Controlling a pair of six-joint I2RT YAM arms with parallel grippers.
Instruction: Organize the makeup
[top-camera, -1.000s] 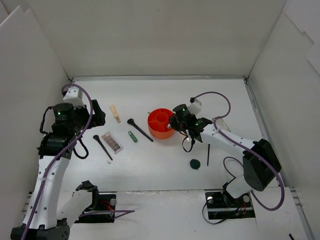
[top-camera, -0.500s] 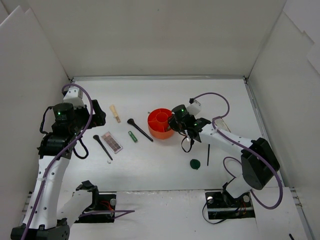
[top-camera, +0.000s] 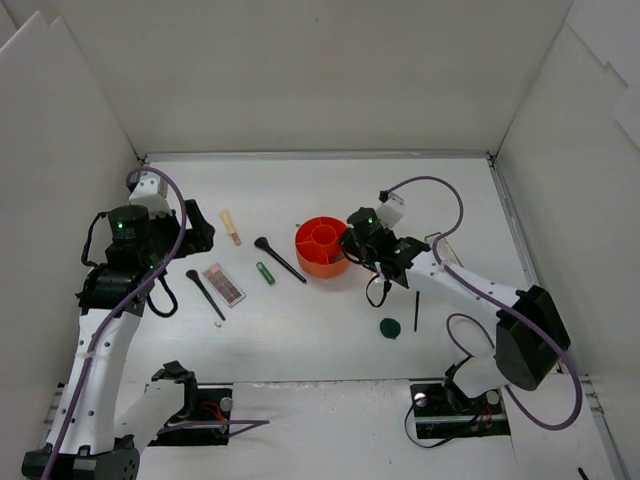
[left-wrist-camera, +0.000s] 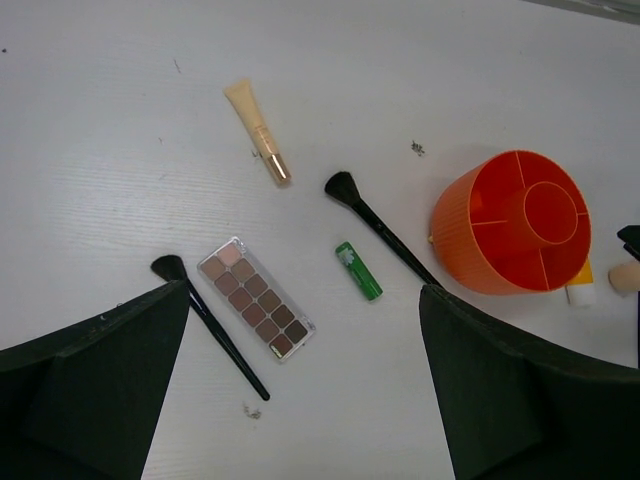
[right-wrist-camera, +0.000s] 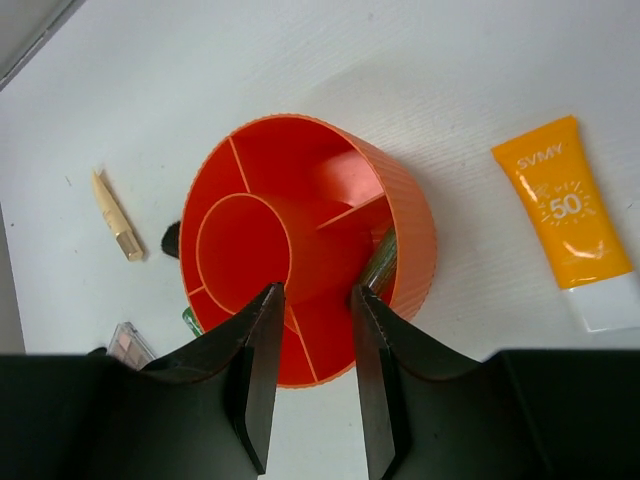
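Since the earlier frames the right arm has swung its elbow outward, toward the right wall, while the right gripper (right-wrist-camera: 315, 300) remains over the orange holder (right-wrist-camera: 415, 235). The left arm has hardly moved.

One small greenish tube (right-wrist-camera: 381, 262) seems to stand already in an outer compartment of the holder, against its wall. The other makeup lies on the table. The orange tube (right-wrist-camera: 562, 205) is just right of the holder. To the holder's left are the long brush (left-wrist-camera: 375, 225), the green tube (left-wrist-camera: 358, 270), the palette (left-wrist-camera: 255, 312), the short brush (left-wrist-camera: 210, 325) and the beige stick (left-wrist-camera: 258, 130). The dark compact (top-camera: 390, 327) lies nearer the arm bases.

I judge the orange tube light and soft, so it is better taken near its stiff white cap, with little pressure. On it I read "SVMY" and "50".

The right gripper's jaws are a little apart and hold nothing. The left gripper (left-wrist-camera: 305, 300) is wide open and empty, high above the palette.
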